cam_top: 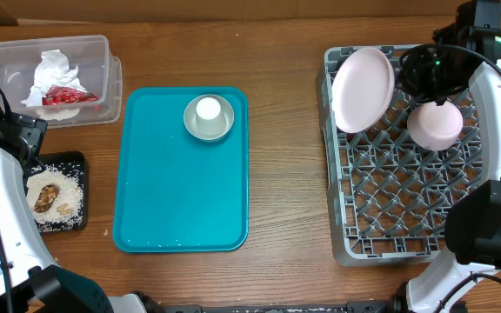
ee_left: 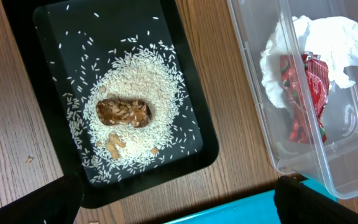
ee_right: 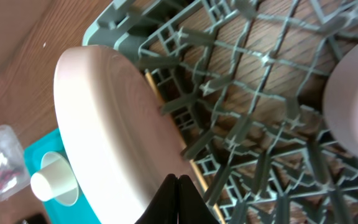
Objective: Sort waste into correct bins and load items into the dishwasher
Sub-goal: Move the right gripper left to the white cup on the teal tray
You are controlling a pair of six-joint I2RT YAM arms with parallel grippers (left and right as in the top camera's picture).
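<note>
The crumpled white napkin (cam_top: 52, 69) and red foil wrapper (cam_top: 63, 94) lie in the clear tub (cam_top: 7, 54). Rice and brown lumps (ee_left: 124, 113) fill the black tray (ee_left: 185, 37). A grey-green bowl (cam_top: 219, 127) with the white cup (cam_top: 208, 109) inside it stands on the teal tray (cam_top: 181, 191). The plate (cam_top: 362, 89) leans upright in the grey dish rack (cam_top: 390, 200), and a small bowl (cam_top: 435, 124) rests to its right. My left gripper (ee_left: 179, 208) hangs open and empty over the table between black tray and tub. My right gripper (ee_right: 178, 200) is shut and empty beside the plate (ee_right: 110, 137).
The black tray edge lies just below my left fingers (ee_left: 306, 199). My right arm (cam_top: 494, 104) reaches over the rack's far right corner. Upright pegs (ee_right: 253, 112) crowd the rack under my right gripper.
</note>
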